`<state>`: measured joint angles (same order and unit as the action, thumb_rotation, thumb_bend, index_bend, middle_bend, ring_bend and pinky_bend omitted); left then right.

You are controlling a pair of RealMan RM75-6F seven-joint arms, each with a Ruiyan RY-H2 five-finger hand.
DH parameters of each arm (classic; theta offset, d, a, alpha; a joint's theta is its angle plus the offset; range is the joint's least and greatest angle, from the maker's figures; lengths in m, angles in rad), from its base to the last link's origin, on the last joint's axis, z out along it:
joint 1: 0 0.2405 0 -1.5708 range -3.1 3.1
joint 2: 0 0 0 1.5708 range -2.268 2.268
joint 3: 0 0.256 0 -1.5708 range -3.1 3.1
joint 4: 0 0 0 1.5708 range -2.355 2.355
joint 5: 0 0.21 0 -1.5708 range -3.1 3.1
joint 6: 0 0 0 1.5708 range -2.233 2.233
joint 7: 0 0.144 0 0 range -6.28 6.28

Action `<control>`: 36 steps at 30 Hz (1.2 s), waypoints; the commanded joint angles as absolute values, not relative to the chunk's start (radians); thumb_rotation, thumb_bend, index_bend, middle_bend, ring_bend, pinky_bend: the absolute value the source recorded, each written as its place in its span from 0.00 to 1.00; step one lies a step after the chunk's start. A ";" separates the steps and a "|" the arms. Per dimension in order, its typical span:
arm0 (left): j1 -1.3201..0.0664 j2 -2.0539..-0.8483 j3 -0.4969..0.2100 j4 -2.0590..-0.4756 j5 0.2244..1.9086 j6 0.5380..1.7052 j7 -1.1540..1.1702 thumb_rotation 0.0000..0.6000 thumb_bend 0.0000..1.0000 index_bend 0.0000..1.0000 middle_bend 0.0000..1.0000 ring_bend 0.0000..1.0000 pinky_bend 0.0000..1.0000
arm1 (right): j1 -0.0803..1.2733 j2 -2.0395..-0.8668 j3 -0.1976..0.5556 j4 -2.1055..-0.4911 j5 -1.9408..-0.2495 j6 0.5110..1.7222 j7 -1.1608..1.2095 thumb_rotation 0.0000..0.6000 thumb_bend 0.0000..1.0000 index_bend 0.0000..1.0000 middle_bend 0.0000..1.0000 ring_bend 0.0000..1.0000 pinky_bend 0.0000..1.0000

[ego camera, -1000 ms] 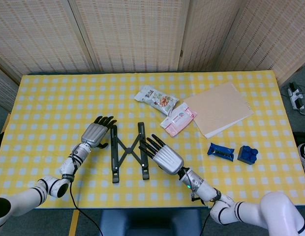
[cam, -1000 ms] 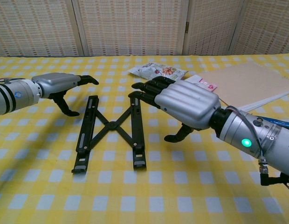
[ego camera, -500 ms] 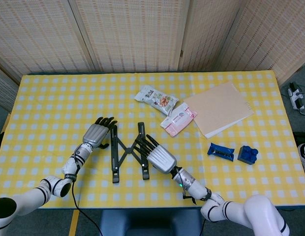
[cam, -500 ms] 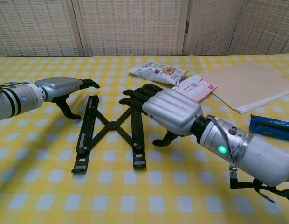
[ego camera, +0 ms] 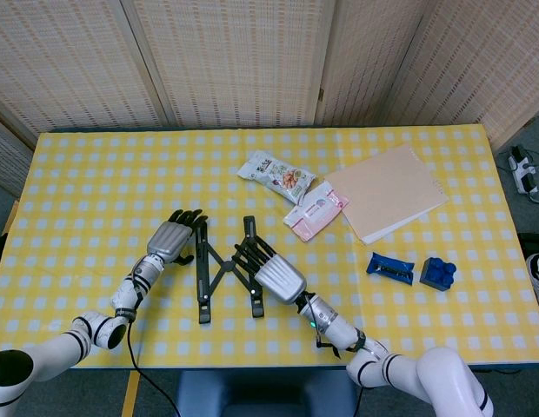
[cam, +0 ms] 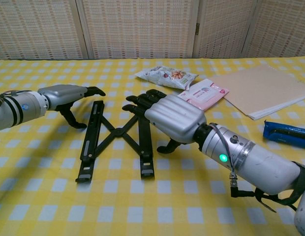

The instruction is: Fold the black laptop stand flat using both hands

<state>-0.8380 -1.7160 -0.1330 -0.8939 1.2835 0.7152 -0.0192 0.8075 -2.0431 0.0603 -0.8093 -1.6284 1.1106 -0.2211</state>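
Note:
The black laptop stand (ego camera: 224,262) lies spread on the yellow checked table, two long rails joined by crossed struts (cam: 118,132). My left hand (ego camera: 172,238) sits just left of the left rail's far end, fingers stretched toward it (cam: 64,96), thumb pointing down at the cloth, nothing held. My right hand (ego camera: 273,271) lies over the right rail, fingers stretched across its far half (cam: 168,117), thumb down on the rail's right side. I cannot tell whether its fingers touch the rail. The middle of the right rail is hidden under that hand.
A snack packet (ego camera: 276,175), a pink wipes pack (ego camera: 316,210) and a tan folder (ego camera: 387,191) lie beyond and right of the stand. A blue packet (ego camera: 390,268) and a blue block (ego camera: 436,273) sit at the right. The table's front edge is well behind my wrists.
My right hand has slid left, from beside the stand to over its right rail. My left hand has shifted only slightly beside the left rail. The stand has not moved.

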 commanded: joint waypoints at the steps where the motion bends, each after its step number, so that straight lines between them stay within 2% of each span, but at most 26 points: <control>1: -0.838 -1.717 -0.133 -0.894 1.285 0.715 -0.023 1.00 0.30 0.05 0.03 0.00 0.05 | 0.814 -2.062 0.065 -0.785 -1.627 1.109 -0.221 1.00 0.23 0.00 0.00 0.00 0.00; 8: -0.835 -1.714 -0.133 -0.911 1.288 0.710 -0.052 1.00 0.30 0.05 0.03 0.00 0.05 | 0.826 -2.097 0.089 -0.744 -1.610 1.110 -0.205 1.00 0.23 0.00 0.00 0.00 0.00; 36: -0.836 -1.667 -0.145 -1.033 1.284 0.652 -0.207 1.00 0.30 0.05 0.03 0.00 0.05 | 0.894 -2.269 0.073 -0.523 -1.672 1.228 -0.071 1.00 0.23 0.00 0.00 0.00 0.00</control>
<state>-0.8357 -1.6722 -0.1453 -1.0258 1.2806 0.6521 -0.2030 0.8901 -2.2689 0.0772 -0.5185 -1.6678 1.2264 -0.0696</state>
